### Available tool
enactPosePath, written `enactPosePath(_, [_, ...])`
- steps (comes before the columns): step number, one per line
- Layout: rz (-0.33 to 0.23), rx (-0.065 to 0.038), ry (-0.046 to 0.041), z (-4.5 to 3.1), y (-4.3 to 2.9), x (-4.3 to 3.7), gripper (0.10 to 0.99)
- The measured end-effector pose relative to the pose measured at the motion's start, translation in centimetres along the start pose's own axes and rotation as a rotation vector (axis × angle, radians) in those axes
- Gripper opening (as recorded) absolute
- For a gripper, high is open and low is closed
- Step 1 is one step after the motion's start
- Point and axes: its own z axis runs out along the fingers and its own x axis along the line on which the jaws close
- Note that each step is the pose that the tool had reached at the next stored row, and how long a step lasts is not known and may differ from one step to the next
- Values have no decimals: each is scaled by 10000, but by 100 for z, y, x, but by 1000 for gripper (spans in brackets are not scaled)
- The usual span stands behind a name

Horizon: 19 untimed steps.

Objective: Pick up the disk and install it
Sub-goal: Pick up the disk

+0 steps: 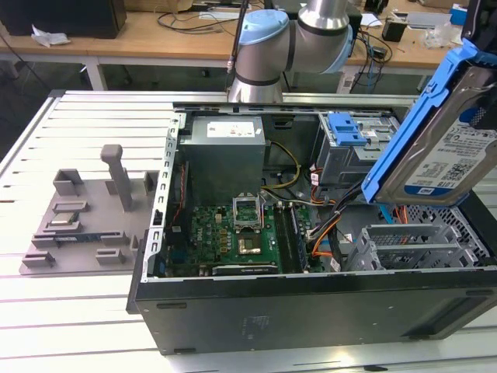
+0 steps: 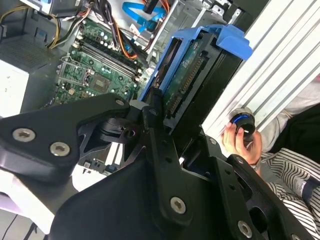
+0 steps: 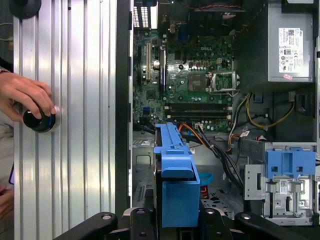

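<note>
Disk [image 1: 446, 151] was held above the open case [image 1: 311, 307], pinched in the gripper [image 3: 174, 220].
It was seen tilted at the upper right of the exterior view, label toward the camera, blue rail frame along its edge, over the metal drive cage [image 1: 423, 245] and clear of it. In the first wrist view the fingers [image 3: 141, 225] were pressed against its two sides. The motherboard [image 1: 233, 233] was exposed mid-case, with a grey box [image 1: 225, 151] behind it. A person's hand [image 3: 22, 95] was laid on a black knob [image 3: 40, 120] on the ribbed table [image 3: 75, 150].
</note>
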Motion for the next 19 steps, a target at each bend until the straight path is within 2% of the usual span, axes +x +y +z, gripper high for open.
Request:
enactPosePath(4, [9, -1, 1, 36, -34, 0, 365])
enactPosePath(7, [42, -1, 0, 115, -56, 0, 365])
enactPosePath(19, [58, 0, 0, 200, -123, 0, 365])
